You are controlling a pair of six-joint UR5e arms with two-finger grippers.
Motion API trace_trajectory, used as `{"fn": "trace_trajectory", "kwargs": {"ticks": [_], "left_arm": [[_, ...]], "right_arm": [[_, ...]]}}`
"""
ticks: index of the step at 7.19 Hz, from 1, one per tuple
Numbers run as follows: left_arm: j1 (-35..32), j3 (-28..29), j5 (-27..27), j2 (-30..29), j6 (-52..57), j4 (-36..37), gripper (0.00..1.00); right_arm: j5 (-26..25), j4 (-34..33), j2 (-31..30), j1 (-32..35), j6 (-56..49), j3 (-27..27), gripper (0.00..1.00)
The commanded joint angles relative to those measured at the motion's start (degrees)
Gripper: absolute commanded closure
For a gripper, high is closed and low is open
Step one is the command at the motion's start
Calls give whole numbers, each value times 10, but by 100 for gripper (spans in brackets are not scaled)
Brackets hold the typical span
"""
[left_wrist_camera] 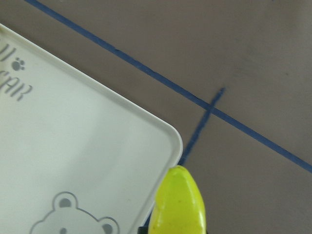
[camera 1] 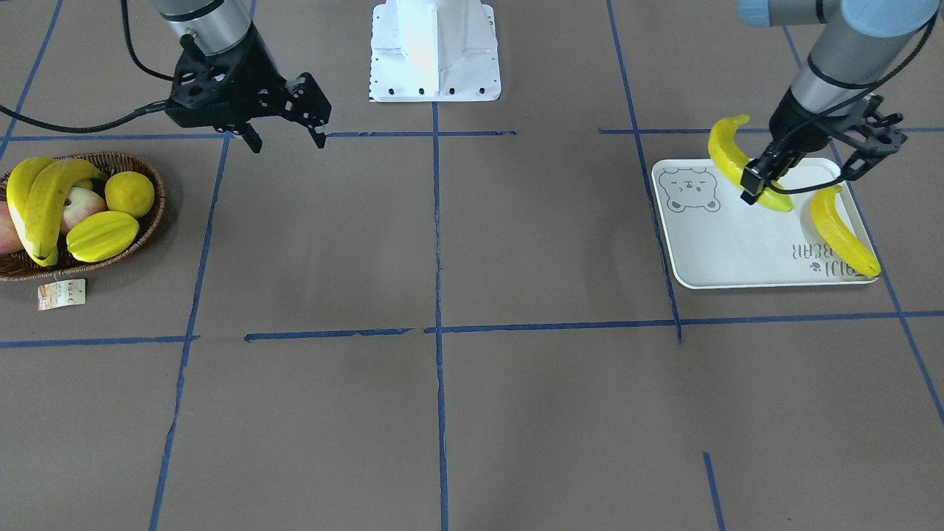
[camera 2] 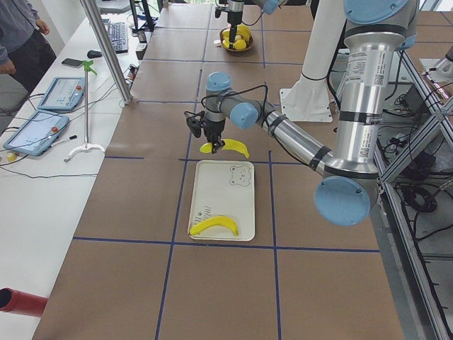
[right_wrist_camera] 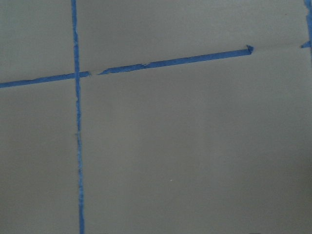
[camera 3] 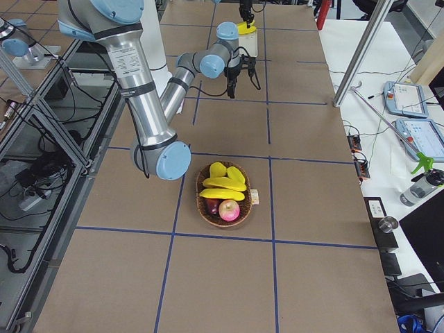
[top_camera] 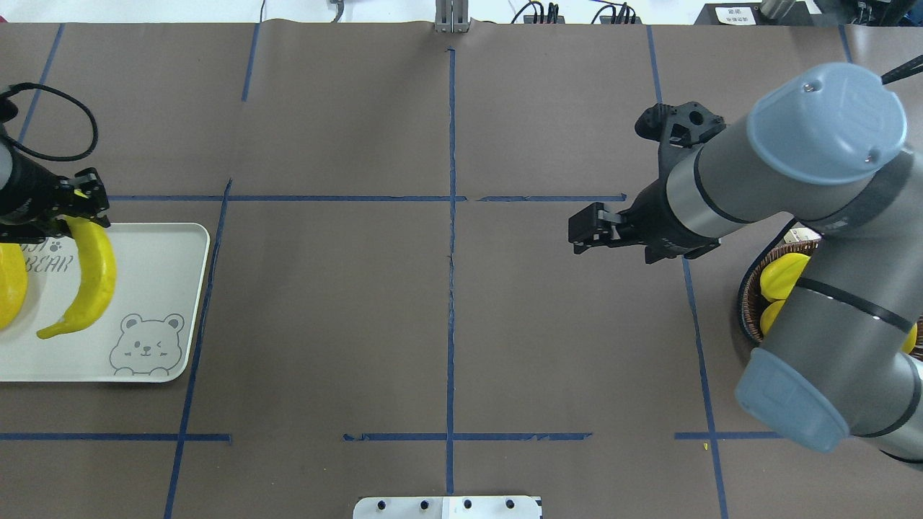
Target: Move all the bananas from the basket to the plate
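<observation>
Two at the plate (camera 1: 730,243), frame right: lying banana (camera 1: 841,232) flat along the edge, held banana (camera 1: 726,151) pinched near one end by the left gripper (camera 1: 771,184), apparently kept high to clear the rim. Other banana pair (camera 1: 44,203) in the basket (camera 1: 151,217), far left, near the spread, empty right gripper (camera 1: 287,142), probably staged for the next pick. Height above plate unclear; overhead, basket mostly hidden under the right arm.
</observation>
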Motion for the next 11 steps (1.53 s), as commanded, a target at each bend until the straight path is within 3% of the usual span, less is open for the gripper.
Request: {"fn": "trace_trajectory", "kwargs": {"ticks": [1, 3, 6, 7, 9, 10, 11], "left_arm": [[-29, 87, -3, 29, -34, -101, 100], [-29, 204, 0, 37, -71, -262, 98], [-31, 282, 0, 37, -68, -307, 94], [-32, 284, 0, 37, -68, -307, 80], [-32, 284, 0, 37, -66, -309, 35], [-33, 284, 0, 37, -65, -332, 1], [-42, 277, -7, 37, -64, -340, 0]], "right_arm": [[36, -1, -48, 35, -52, 18, 0], [35, -1, -48, 35, -51, 19, 0], [31, -1, -48, 34, -51, 19, 0], [30, -1, -48, 34, -51, 18, 0], [30, -1, -50, 35, -50, 19, 0], [30, -3, -52, 36, -51, 20, 0], [31, -3, -59, 38, -51, 22, 0]]}}
